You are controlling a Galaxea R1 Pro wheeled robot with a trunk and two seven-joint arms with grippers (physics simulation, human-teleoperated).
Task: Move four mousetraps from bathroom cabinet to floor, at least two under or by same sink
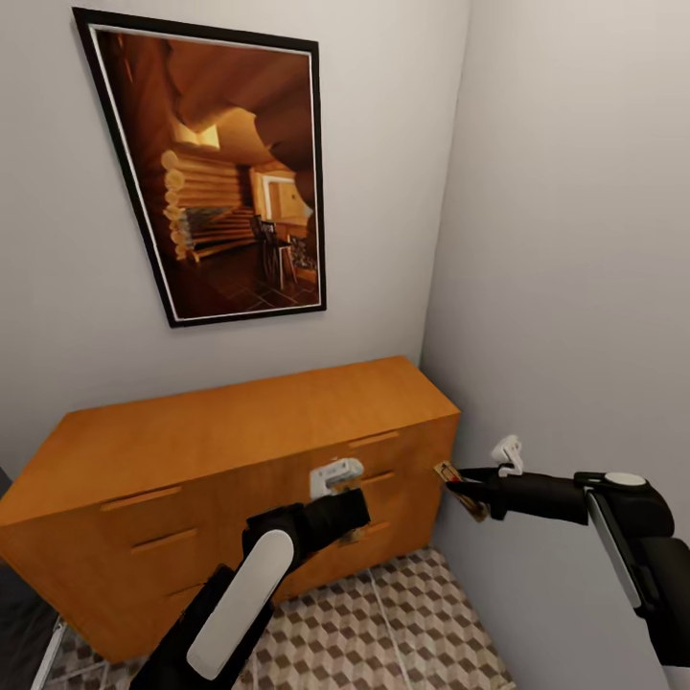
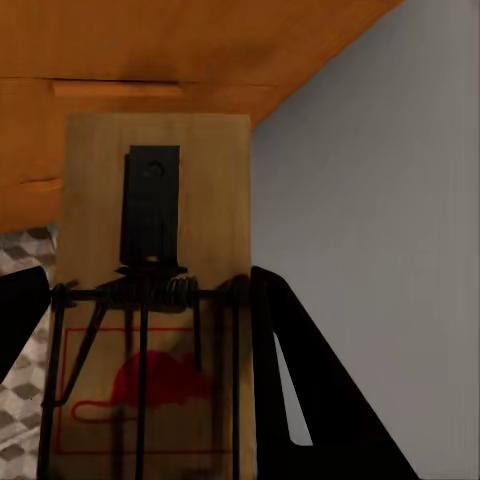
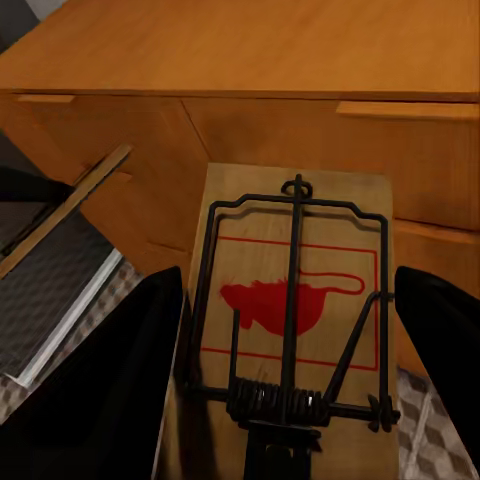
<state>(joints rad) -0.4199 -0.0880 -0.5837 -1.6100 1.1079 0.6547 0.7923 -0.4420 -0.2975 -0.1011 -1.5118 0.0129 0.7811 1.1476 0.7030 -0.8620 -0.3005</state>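
Right wrist view: a mousetrap point(image 3: 290, 320) lies clamped between the right gripper point(image 3: 290, 400) fingers; the left gripper point(image 2: 150, 380) likewise pinches another mousetrap point(image 2: 155, 290).

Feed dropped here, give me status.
Left gripper shut on a mousetrap. Right gripper shut on another mousetrap. Cabinet ahead, floor below.

The cabinet point(image 1: 240, 431) is orange wood. The floor point(image 1: 402, 632) has brown, beige and white cubes. Each tan trap point(image 3: 290, 300) shows a red mouse.
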